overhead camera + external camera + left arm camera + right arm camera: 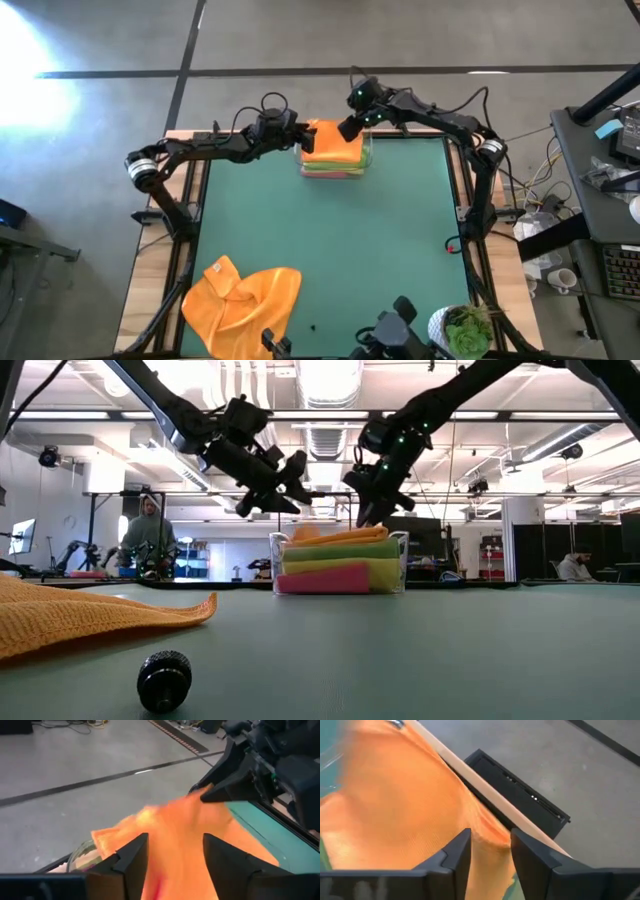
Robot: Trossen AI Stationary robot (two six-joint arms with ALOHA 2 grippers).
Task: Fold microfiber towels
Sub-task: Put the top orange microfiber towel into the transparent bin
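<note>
A clear tray (402, 555) at the table's far middle holds a stack of folded microfiber towels: pink (325, 580) at the bottom, yellow (385, 572), green (340, 550), and a folded orange towel (335, 143) on top. My left gripper (300, 135) hovers open just above the stack's left end, the orange cloth showing beyond its fingers (132, 852). My right gripper (350, 128) hovers open above the stack's far right end, over the same towel (395, 805). A second orange towel (245, 305) lies crumpled and unfolded at the near left corner.
A small black knob (164, 680) lies on the green mat near the front edge. A potted plant (465, 330) stands at the near right corner. The middle of the mat (330, 240) is bare. A person (148, 530) stands in the room beyond the table.
</note>
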